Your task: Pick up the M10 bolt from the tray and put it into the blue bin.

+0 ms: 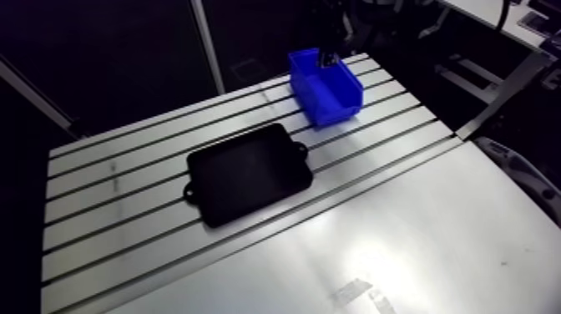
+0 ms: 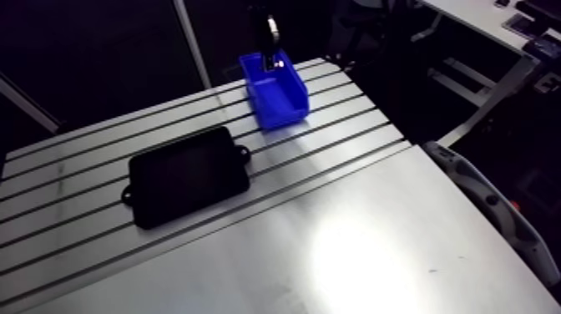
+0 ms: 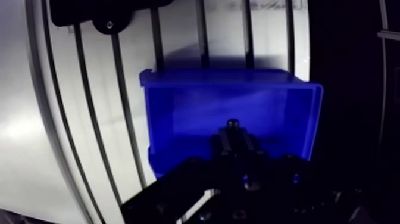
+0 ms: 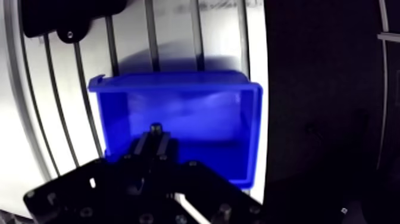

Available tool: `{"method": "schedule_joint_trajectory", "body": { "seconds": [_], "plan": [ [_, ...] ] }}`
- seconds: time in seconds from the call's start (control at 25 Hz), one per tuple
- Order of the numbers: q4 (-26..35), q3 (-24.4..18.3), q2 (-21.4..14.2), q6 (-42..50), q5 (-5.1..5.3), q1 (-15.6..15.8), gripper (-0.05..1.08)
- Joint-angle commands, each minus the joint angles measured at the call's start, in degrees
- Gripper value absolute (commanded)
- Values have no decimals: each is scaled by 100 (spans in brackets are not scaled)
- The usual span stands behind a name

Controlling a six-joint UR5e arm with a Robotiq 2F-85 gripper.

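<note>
The blue bin (image 1: 325,88) stands at the far edge of the slotted table, its open front facing the tray. My gripper (image 3: 233,139) hangs over the bin's inside, shut on a small dark bolt (image 3: 232,124) whose end pokes out between the fingertips. In the arm view the gripper (image 2: 269,60) is small and dark just above the bin's back wall. The black tray (image 1: 249,174) lies flat mid-table with nothing visible in it; one of its corners (image 3: 89,12) shows beyond the bin in the wrist view.
The slotted aluminium table (image 1: 125,217) stretches around the tray. A smooth metal plate (image 1: 401,242) covers the near right part. The table's far edge runs right behind the bin, with dark space beyond it.
</note>
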Motion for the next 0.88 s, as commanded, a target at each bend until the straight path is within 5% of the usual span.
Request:
{"method": "schedule_joint_trajectory", "body": {
  "seconds": [0.04,0.88],
  "plan": [
    [-224,-2,254,70,-75,43,105],
    [-488,42,649,290,-146,43,99]
  ]
}}
